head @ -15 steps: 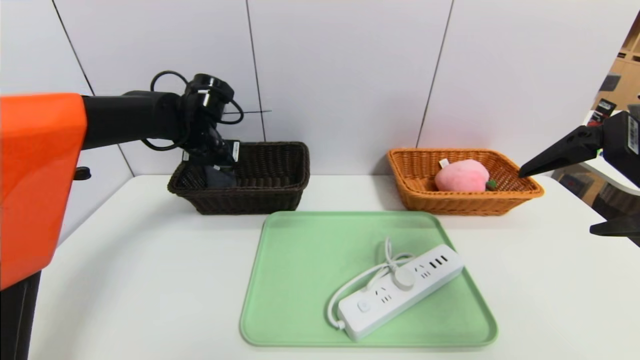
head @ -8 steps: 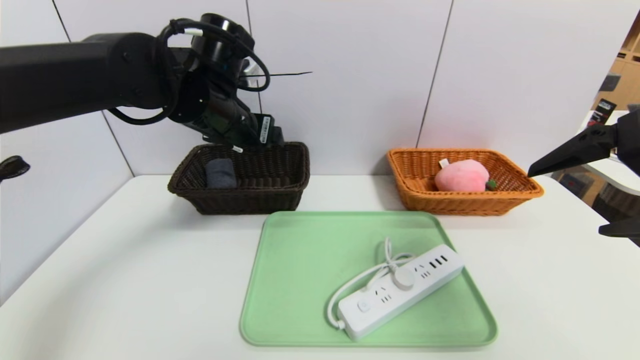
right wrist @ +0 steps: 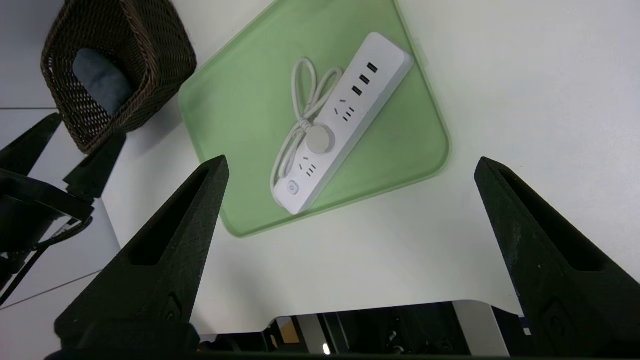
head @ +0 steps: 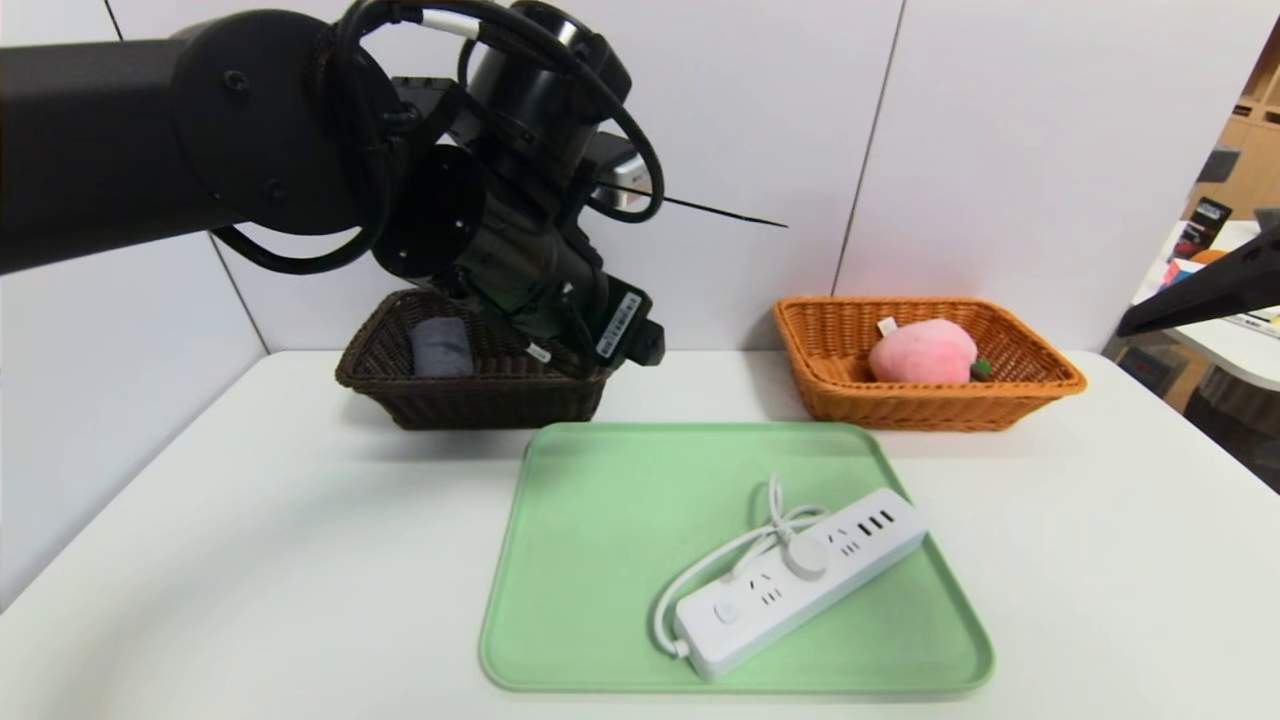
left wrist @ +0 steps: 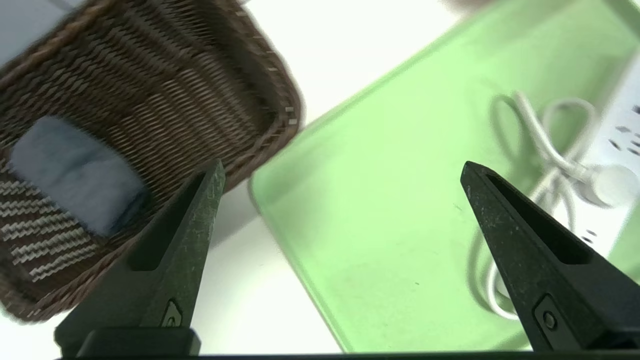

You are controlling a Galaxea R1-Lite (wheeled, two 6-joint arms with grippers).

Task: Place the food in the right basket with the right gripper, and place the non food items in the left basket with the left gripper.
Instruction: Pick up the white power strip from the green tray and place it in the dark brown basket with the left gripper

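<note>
My black left gripper, wide open and empty
Its barcode label faces out, unreadable; near the dark brown wicker basket.

White table w/ dark brown basket, orange-tan basket & green tray directly on top.

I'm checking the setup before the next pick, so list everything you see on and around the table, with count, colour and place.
towel: one, dark grey, in the dark basket
dark basket: one, dark brown, back left of the table
plush peach: one, pink, in the tan basket
tan basket: one, orange-tan, back right
power strip: one, white with white cord, on the tray
tray: one, green, middle of the table
table: one, white, under all these
left gripper: one, black, open above tray and dark basket
right gripper: one, black, open, at the right side
</note>
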